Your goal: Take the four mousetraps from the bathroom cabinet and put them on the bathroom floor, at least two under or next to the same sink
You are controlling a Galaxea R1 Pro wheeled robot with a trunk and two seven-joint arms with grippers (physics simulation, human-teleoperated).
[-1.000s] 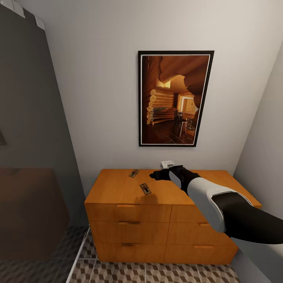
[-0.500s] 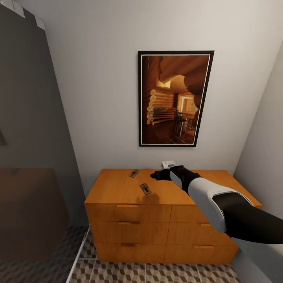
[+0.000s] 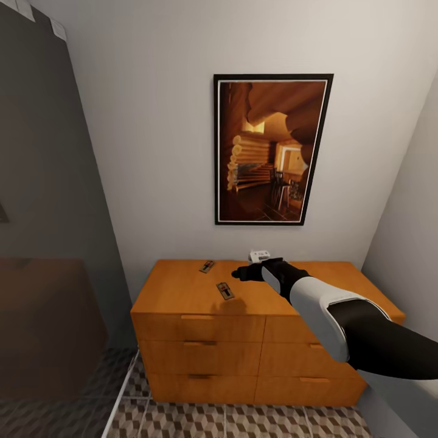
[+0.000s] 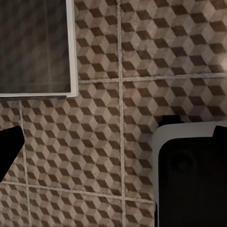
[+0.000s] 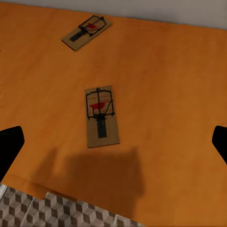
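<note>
In the head view, an orange wooden cabinet (image 3: 201,328) with drawers stands against the far wall, beneath a framed picture (image 3: 272,150) of a log interior. Two mousetraps lie on its top: the far mousetrap (image 3: 207,267) near the back wall, and the near mousetrap (image 3: 225,291) closer to the front edge, a little to the right of the other. The right claw (image 3: 241,272) hangs above the cabinet top, just right of both traps and touching neither; from here I cannot tell how its jaws stand. The small white piece behind the claw is part of the right arm. The bathroom floor (image 3: 182,420) with its cube pattern shows below the cabinet.

In the left wrist view, the cube-patterned tiles lie beneath, with a white-edged dark panel (image 4: 35,47) to one side. The left claw (image 4: 116,137) is spread wide, holding nothing.

In the right wrist view, the near trap (image 5: 100,116) lies flat on the orange top, the far one (image 5: 87,33) well apart from it. The right claw's dark fingertips (image 5: 9,144) stand wide apart and empty above the wood.
</note>
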